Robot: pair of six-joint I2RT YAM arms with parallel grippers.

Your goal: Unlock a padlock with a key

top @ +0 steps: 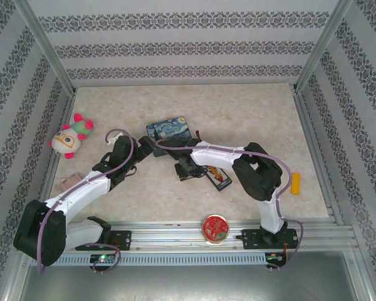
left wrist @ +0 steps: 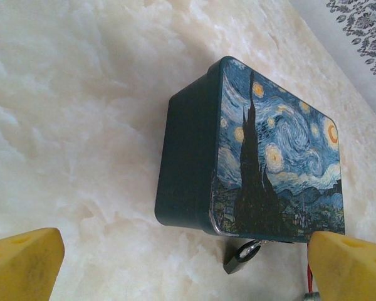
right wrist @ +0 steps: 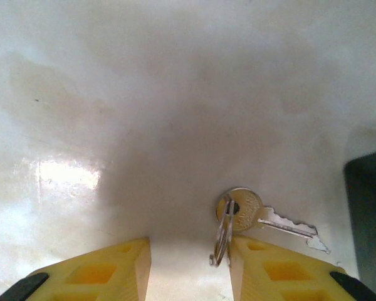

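Key (right wrist: 245, 211): flat on the pale surface (right wrist: 113, 94), lower right of centre in the right wrist view, blade pointing right, its ring (right wrist: 222, 233) standing on edge.
Right claw (right wrist: 189, 251): part shut and empty, the ring just inside its right-hand finger (right wrist: 269, 273).
Padlock (left wrist: 243, 256): bottom edge of the left wrist view, just beside the blue tin (left wrist: 269, 150).
Left claw (left wrist: 185, 244): spread wide, holding nothing.
Handling: the key looks thin, stiff, light and slick on polished stone. I'd take the round head or the upright ring, not the blade.
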